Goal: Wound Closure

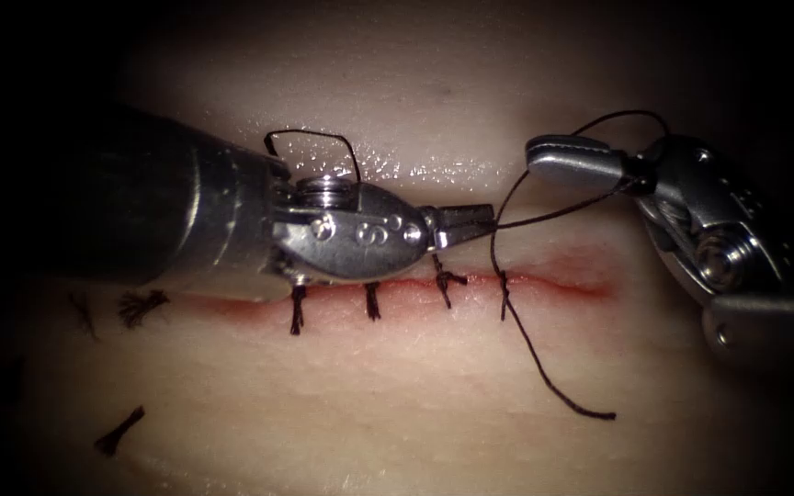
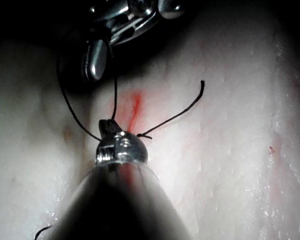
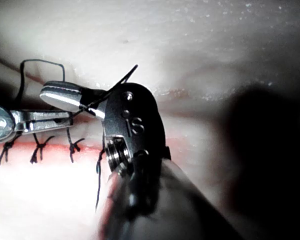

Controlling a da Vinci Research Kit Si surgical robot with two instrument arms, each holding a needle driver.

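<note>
Thread (image 1: 544, 216) runs from the fourth stitch (image 1: 504, 296) on the cut (image 1: 544, 280) up to both tools: left tool (image 1: 484, 220), jaws closed on it just above the cut; right tool (image 1: 572, 158) (further above) has the thread looped around it. Tail end lies below the cut on the tissue (image 1: 397, 404).

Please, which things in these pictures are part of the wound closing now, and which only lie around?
In use:
left tool, jaws shut on thread
right tool, thread looped around it
thread
cut in tissue

Lying about:
cut ends of thread on the left
</note>
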